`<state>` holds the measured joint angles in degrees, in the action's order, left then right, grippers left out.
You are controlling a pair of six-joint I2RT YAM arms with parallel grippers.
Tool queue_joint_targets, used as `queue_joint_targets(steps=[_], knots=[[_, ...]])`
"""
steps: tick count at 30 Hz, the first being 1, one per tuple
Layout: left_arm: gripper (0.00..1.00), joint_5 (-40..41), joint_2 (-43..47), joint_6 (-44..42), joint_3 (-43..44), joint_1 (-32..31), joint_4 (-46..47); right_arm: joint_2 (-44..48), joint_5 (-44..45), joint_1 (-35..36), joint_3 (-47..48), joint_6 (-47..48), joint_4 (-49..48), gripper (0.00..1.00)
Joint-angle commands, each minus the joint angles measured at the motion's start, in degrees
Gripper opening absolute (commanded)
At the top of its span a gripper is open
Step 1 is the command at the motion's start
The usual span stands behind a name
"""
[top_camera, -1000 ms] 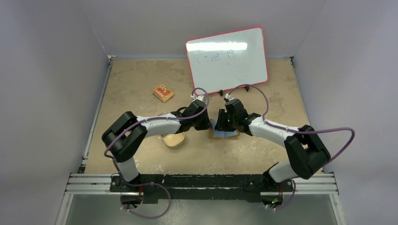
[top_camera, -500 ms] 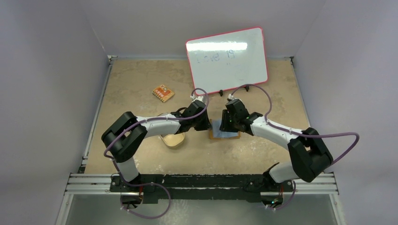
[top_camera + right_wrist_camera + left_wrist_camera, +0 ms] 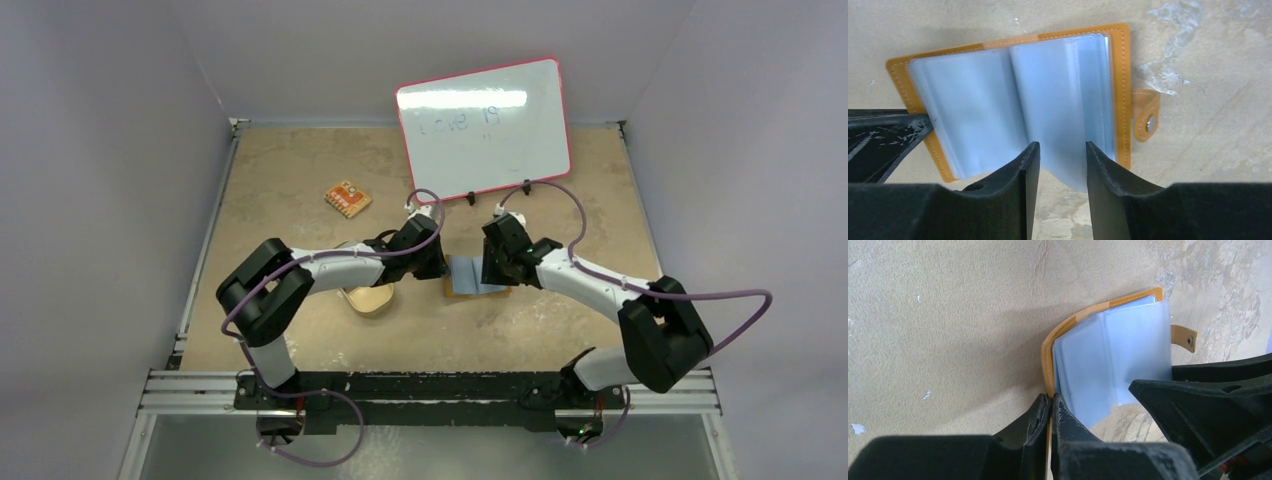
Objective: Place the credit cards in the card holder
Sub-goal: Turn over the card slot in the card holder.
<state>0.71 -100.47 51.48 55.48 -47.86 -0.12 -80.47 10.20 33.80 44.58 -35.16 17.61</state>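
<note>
The card holder (image 3: 470, 278) lies open on the table, with an orange cover and pale blue clear sleeves (image 3: 1013, 95) fanned out. My left gripper (image 3: 1052, 399) is shut on the orange cover's edge at the holder's left side (image 3: 443, 268). My right gripper (image 3: 1062, 146) is open over the sleeves, and the end of one sleeve reaches between its fingers without being pinched. From above, the right gripper (image 3: 492, 268) is at the holder's right half. The snap tab (image 3: 1146, 121) sticks out on the right. No credit cards show in any view.
A tan oval dish (image 3: 368, 298) sits partly under the left arm. An orange patterned flat piece (image 3: 347, 199) lies at the back left. A red-framed whiteboard (image 3: 484, 128) stands behind the grippers. Walls close in on three sides.
My right gripper has shifted to the right across the open holder, uncovering more of the blue sleeves. The left gripper has kept its hold on the cover.
</note>
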Motion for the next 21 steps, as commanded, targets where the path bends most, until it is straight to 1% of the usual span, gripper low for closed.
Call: queue_joint_targets(steps=[1,3,7,14,16,20,21], knots=[[0.00,1.3,2.8,-0.4,-0.2,0.0,1.0,2.3,5.1,0.1,2.9,-0.7,3.4,0.42],[0.00,1.3,2.9,-0.4,-0.2,0.1,0.9,2.3,5.8,0.1,3.3,-0.6,3.9,0.43],[0.00,1.3,2.7,-0.3,0.0,0.0,0.8,2.0,6.7,0.1,3.9,-0.2,4.3,0.50],[0.00,1.3,2.6,-0.3,-0.1,0.0,0.7,2.9,8.9,0.0,6.5,-0.4,7.1,0.50],[0.00,1.3,2.9,-0.4,0.0,0.0,0.7,4.5,7.5,0.0,6.9,0.2,6.6,0.48],[0.00,1.5,3.0,-0.6,0.5,0.1,0.1,5.6,1.5,0.0,5.7,1.2,1.7,0.45],[0.02,2.1,3.3,-0.7,0.6,0.0,-0.3,5.3,-0.2,0.0,5.2,1.4,0.4,0.44]])
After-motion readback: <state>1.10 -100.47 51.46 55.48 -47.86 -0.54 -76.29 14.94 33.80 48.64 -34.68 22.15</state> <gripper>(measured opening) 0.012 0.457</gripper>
